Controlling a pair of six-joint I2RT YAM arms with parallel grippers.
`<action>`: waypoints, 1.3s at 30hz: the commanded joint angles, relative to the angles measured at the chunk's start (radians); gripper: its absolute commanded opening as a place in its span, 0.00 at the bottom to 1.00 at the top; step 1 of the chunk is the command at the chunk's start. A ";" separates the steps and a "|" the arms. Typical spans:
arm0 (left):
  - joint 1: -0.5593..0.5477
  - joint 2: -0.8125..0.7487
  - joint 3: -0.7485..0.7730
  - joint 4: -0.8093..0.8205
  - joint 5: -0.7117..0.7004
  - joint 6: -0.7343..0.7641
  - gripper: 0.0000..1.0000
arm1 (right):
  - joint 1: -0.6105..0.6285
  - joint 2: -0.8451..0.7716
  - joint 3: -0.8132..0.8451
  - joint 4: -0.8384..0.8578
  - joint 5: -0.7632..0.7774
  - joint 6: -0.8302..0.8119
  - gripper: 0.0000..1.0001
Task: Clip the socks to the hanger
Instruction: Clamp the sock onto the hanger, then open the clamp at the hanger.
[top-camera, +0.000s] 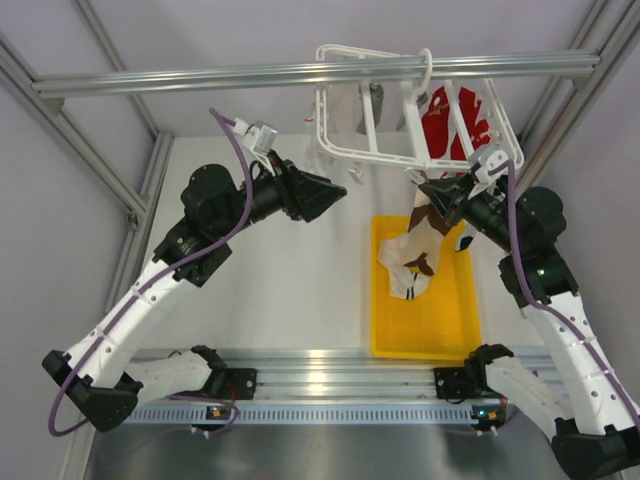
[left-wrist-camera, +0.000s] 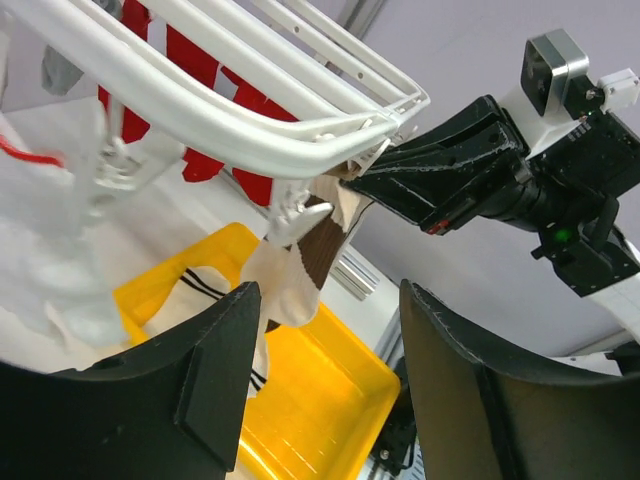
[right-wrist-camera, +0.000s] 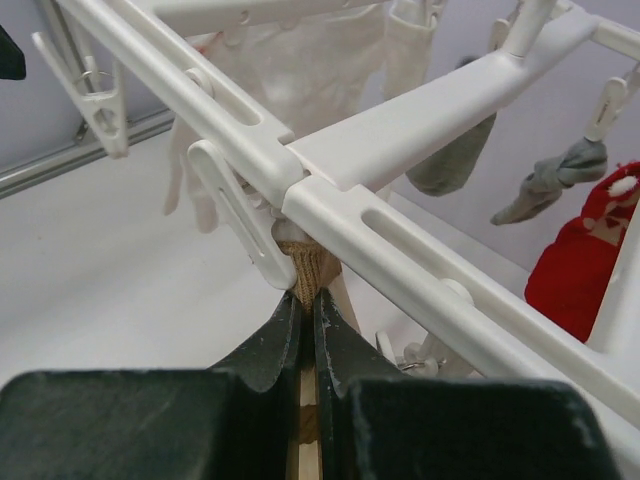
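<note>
Top external view, near to far: the yellow tray (top-camera: 425, 345) lies along the table's near edge toward its right side and carries a cream heap, seemingly loose socks (top-camera: 405, 278) not yet hung. Above it, one brown-blocked sock (top-camera: 422, 218) hangs from the right gripper (top-camera: 428, 192), whose fingers are pressed together on its cuff, as the right wrist view confirms. The cuff meets a white clip (right-wrist-camera: 235, 215) under the near rail of the hanger (top-camera: 380, 155). Whether the clip bites the fabric cannot be told. The left gripper (top-camera: 338, 192) hovers spread and empty by the hanger's near left corner. Farther back, grey socks (right-wrist-camera: 560, 175), white pieces (right-wrist-camera: 300, 70) and a red garment (top-camera: 450, 125) hang below the frame. By this judgement the task is partly done: one sock is at its clip, and the tray's contents remain.
</note>
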 joint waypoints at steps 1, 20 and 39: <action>0.003 -0.011 -0.009 0.000 -0.041 0.076 0.62 | -0.056 -0.015 0.048 -0.012 -0.040 -0.004 0.00; -0.055 0.164 0.127 0.130 0.008 0.225 0.64 | -0.122 0.008 0.074 -0.011 -0.106 0.015 0.00; -0.080 0.233 0.167 0.193 -0.026 0.232 0.35 | -0.183 0.053 0.086 -0.024 -0.184 -0.031 0.00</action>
